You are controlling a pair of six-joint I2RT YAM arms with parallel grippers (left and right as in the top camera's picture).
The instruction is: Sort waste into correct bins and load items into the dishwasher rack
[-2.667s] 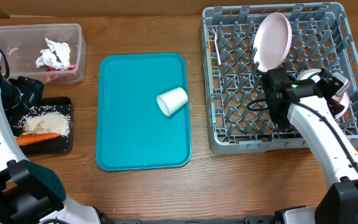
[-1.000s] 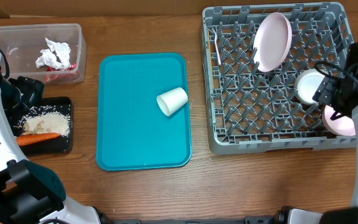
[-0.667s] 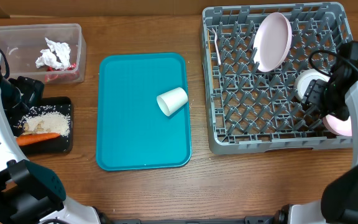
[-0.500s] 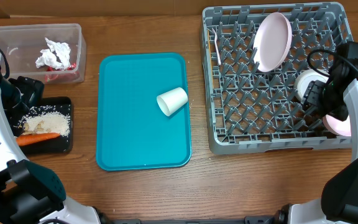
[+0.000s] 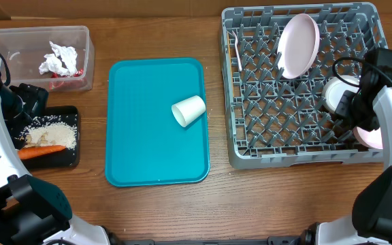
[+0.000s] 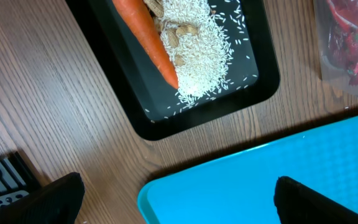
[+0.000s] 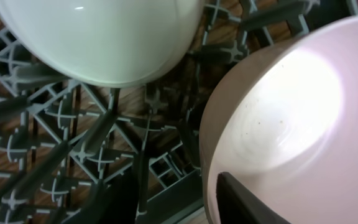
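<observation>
Right hand is over the right side of the grey rack, at the 2 bowls. In the right wrist view, 1 dark finger sits inside the pink bowl, close to its rim. The jaws are partly closed, and I cannot tell whether they press on that rim. The pink bowl leans at the lower right corner of the rack, its hollow turned toward the wrist camera. The white bowl stands just above it in the overhead frame; contact between the 2 cannot be judged.

Left hand hangs at the left edge of the overhead frame, jaws spread wide, holding nothing.

Plate: on edge in the upper part of the rack, leaning, long axis from upper right to lower left.

Cup: on its side on the teal tray, right of centre, mouth toward lower left, base toward upper right.

Black tray, lower left on the surface: the carrot stick lies nearly left to right in the overhead view. In the left wrist view its narrow tip points to lower right. Rice and nuts lie against it.

Clear tub, upper left: tissue and red wrapper at its right end.

Utensil: thin, upper left of the rack, long axis up and down.
</observation>
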